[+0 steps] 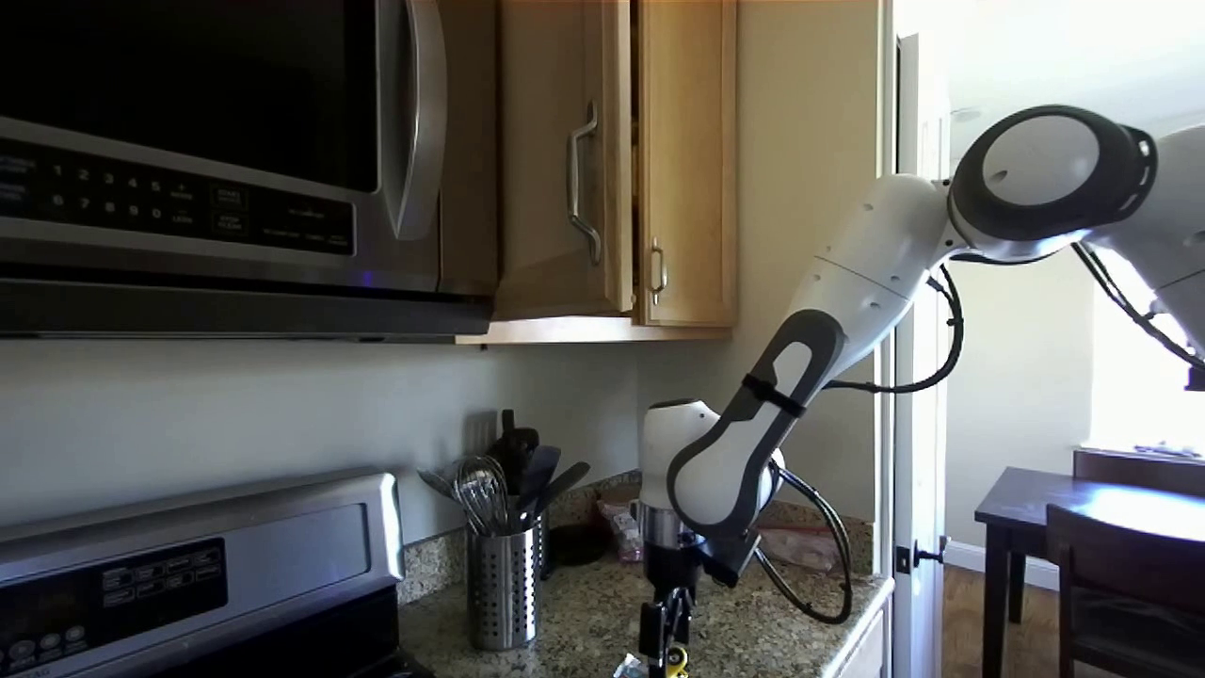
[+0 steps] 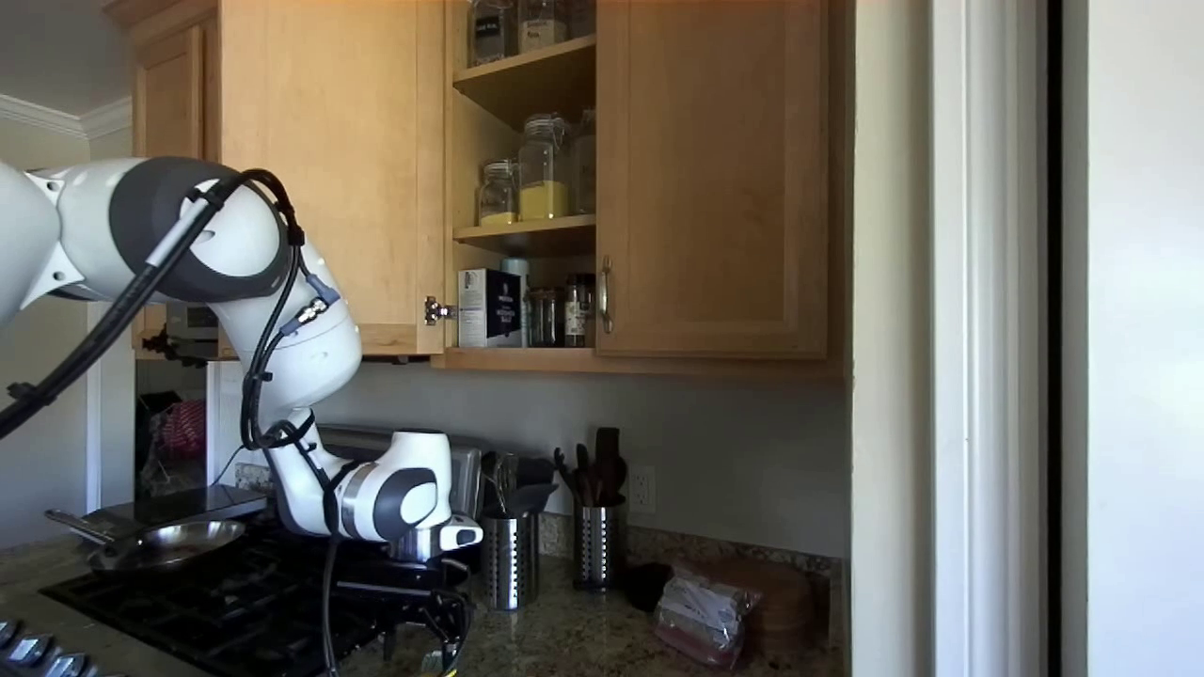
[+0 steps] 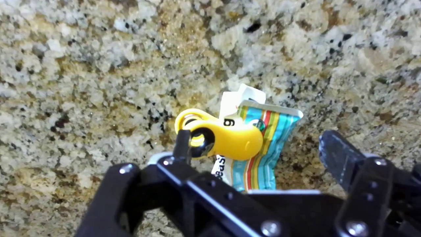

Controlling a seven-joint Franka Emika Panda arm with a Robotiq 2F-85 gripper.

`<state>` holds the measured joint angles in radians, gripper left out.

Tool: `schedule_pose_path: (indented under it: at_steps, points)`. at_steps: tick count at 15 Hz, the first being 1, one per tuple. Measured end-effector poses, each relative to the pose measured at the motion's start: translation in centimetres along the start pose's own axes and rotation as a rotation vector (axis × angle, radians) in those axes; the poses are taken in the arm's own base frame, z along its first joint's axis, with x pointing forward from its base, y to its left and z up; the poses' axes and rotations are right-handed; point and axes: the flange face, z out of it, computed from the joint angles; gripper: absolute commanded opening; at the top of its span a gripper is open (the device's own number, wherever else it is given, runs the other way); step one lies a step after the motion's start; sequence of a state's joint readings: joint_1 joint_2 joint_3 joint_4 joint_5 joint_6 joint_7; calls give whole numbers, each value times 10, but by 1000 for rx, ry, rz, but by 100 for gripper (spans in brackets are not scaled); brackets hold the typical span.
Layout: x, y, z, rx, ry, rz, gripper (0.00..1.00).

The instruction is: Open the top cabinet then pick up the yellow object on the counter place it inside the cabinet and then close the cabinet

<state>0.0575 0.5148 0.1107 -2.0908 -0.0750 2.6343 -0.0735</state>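
Note:
The top cabinet (image 2: 522,355) is honey-coloured wood. One door (image 2: 339,141) stands open and shows shelves with jars and a box; this open door is also in an exterior view (image 1: 555,188). The yellow object (image 3: 235,140), with a dark round part, lies on a striped packet (image 3: 279,131) on the speckled counter (image 3: 82,82). It shows partly in an exterior view (image 1: 677,662). My gripper (image 3: 258,141) is open and points down over it. The left finger overlaps the object's dark end in the wrist view; contact cannot be told. The right finger is apart from it.
Steel utensil canisters (image 1: 504,589) stand on the counter behind the gripper. A bagged item (image 2: 701,616) lies near the wall. The stove (image 2: 216,602) with a pan (image 2: 179,545) is beside the counter. The microwave (image 1: 188,217) hangs next to the cabinet. Another cabinet door (image 2: 715,188) is shut.

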Motion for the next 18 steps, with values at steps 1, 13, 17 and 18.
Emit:
schedule_pose_path:
  at_steps: [1,13,17,18]
  points:
    - [4,0,0,-2,16,-13,100]
    - [29,-5,24,-11,52,-187,100]
    - [34,-6,40,-1,43,-206,78]
    - [35,-6,42,1,43,-212,76]
